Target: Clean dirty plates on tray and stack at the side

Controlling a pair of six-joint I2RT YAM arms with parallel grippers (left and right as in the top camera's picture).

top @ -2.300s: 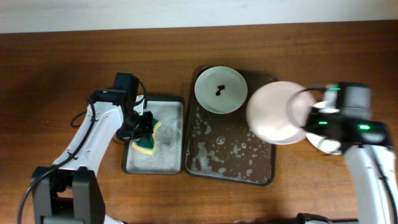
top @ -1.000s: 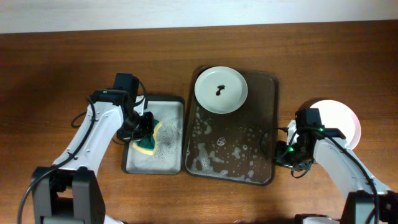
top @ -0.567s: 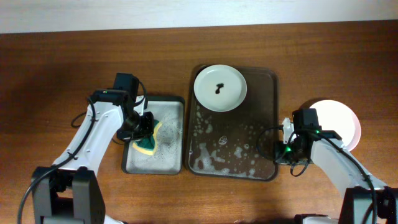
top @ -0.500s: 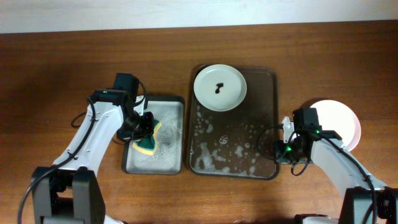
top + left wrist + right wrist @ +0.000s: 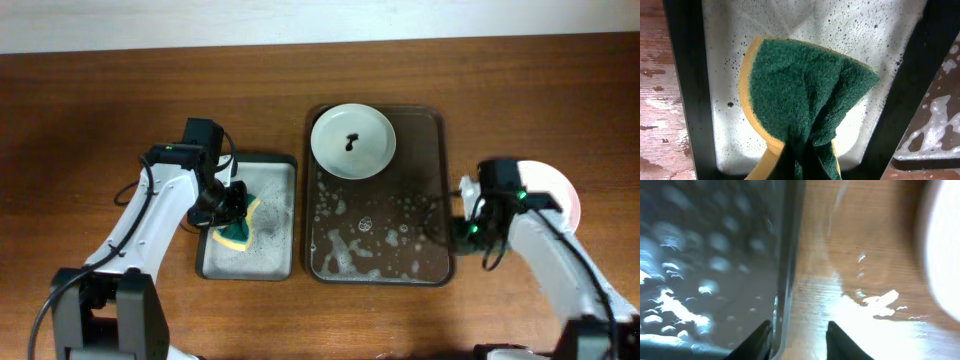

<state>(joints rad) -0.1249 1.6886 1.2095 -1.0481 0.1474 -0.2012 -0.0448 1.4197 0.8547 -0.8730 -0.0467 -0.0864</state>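
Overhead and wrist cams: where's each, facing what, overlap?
Overhead: above table, straight down; both arms, large dark brown rectangular tray, small grey tray.
Left wrist: on left arm, down at green-and-yellow sponge in grey tray; own jaws pinch it.
Right wrist: on right arm, down at brown tray's right rim; own jaws straddle it.
Shared: overhead and left wrist, the sponge; overhead and right wrist, the brown tray.

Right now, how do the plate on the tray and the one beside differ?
The tray plate has a dark central smear; the right plate shows none where visible. The tray plate lies in the tray; the right plate on the table, partly behind the right arm. Both are round, pale.
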